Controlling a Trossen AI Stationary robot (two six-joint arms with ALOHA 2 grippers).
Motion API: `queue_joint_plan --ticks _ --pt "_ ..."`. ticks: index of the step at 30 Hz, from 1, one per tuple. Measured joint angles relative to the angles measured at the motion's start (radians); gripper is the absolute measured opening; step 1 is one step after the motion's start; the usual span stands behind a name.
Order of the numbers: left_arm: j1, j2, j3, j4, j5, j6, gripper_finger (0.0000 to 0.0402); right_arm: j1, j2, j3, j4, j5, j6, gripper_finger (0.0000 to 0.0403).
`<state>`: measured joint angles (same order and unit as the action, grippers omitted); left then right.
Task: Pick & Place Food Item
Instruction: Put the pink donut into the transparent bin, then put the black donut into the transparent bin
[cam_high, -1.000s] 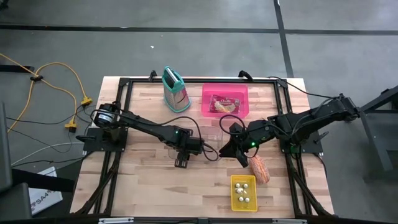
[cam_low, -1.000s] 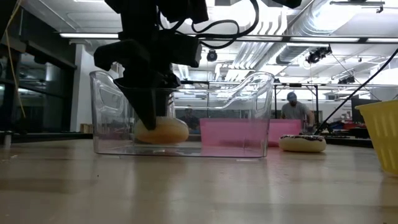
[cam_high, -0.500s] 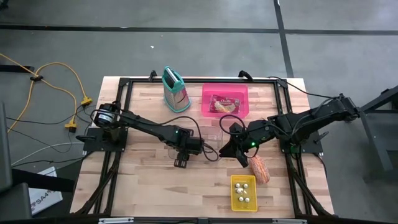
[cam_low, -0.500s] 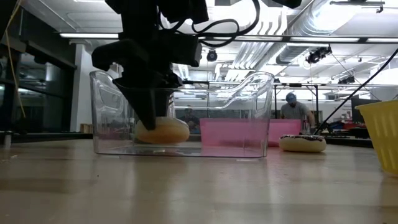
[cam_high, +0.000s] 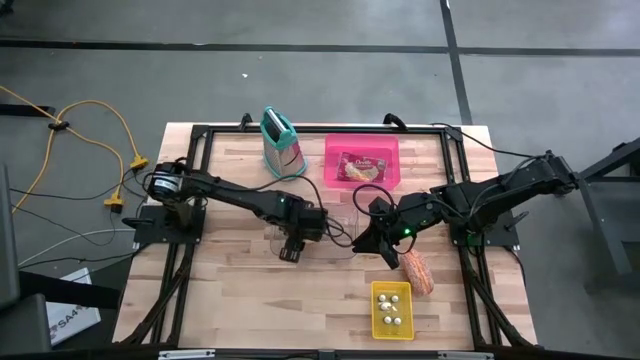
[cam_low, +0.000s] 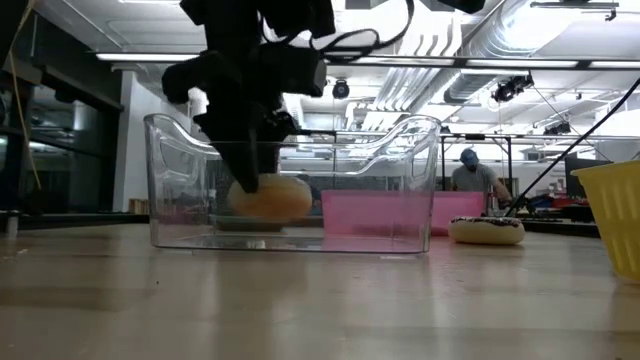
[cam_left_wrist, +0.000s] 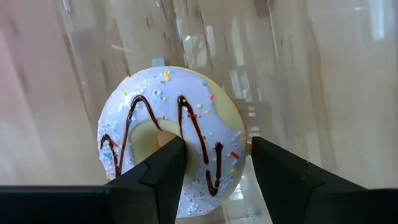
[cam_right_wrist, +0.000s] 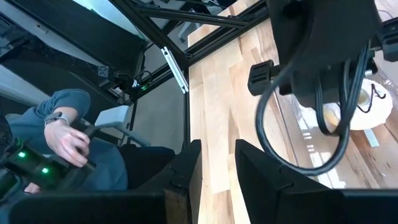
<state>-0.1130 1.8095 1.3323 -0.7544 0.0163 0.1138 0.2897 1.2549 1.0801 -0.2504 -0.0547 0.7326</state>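
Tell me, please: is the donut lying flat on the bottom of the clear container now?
No: in the low view the donut hangs above the floor of the clear container, pinched by the left tool.

Table (cam_high: 230, 290): pale wood planks with a black frame on top; I see it whole from above.
Grater (cam_high: 283, 145): teal-topped metal, standing upright at the far side, left of the pink tray.
Pink tray (cam_high: 331, 160): far side, centre; one snack packet (cam_high: 361, 167) lies inside.
Long iced pastry: lying on the near right of the table, just beyond the yellow tray.
Yellow tray (cam_high: 378, 310): near edge, right of centre, holding small pale balls (cam_high: 392, 309), possibly eggs; I can't tell.
Yellow cable (cam_high: 95, 110): looped on the floor, far left.
Person (cam_low: 472, 175): in the room beyond the table.
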Motion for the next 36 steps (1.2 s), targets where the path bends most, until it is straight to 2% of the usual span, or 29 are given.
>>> queue_joint_plan --ticks 24,32,36 --pt "0.001 -0.022 0.001 -0.01 0.021 0.057 0.0177 0.0 0.0 0.0 0.0 0.0 0.0 0.0086" --pt "0.001 -0.022 0.002 -0.009 0.035 0.074 0.0237 0.0 0.0 0.0 0.0 0.0 0.0 0.0086" --pt "0.001 -0.022 0.002 -0.009 0.035 0.073 0.0246 0.0 0.0 0.0 0.0 0.0 0.0 0.0086"
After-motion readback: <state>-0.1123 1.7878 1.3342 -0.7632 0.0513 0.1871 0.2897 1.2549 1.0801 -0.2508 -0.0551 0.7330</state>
